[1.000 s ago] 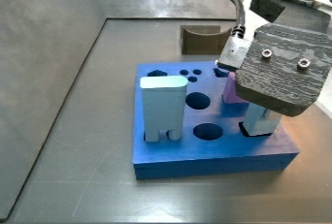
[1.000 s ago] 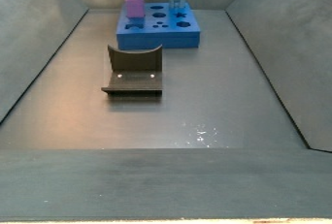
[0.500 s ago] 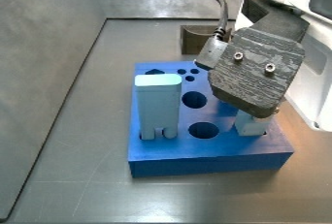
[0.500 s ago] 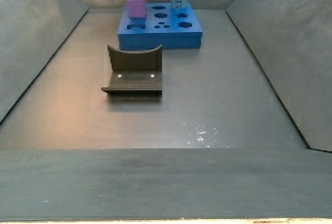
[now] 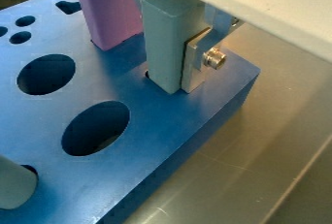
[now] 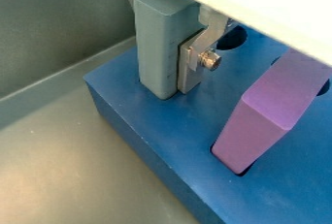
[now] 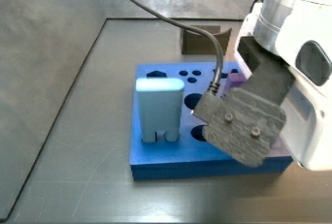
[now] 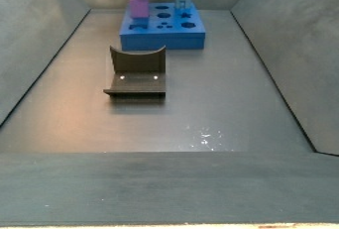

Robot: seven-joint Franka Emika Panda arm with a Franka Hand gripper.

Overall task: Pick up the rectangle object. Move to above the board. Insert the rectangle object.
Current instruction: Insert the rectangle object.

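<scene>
**Rectangle object upright in a board slot, gripper clamped on it**

The board (image 5: 195,112) held 3 upright pieces. The rectangle object (image 5: 170,34) stood with its foot sunk in a hole near one corner of the board, and the pink cube (image 5: 109,10) stood in a hole just beside it. In a side view the pale two-legged block (image 7: 161,110) stood on the board's near-left part, well apart from the other 2. Several round holes (image 5: 95,128) in the board were open.

The gripper (image 5: 182,48) sat over that corner of the board, clenched on the rectangle object; a silver finger (image 5: 199,58) lay flat against the slab's side, seen in both wrist views.

Both wrist views showed the slab's foot in the hole; in a side view the arm's body hid it. Only the side views showed the fixture (image 8: 137,74) on the floor, away from the board.
</scene>
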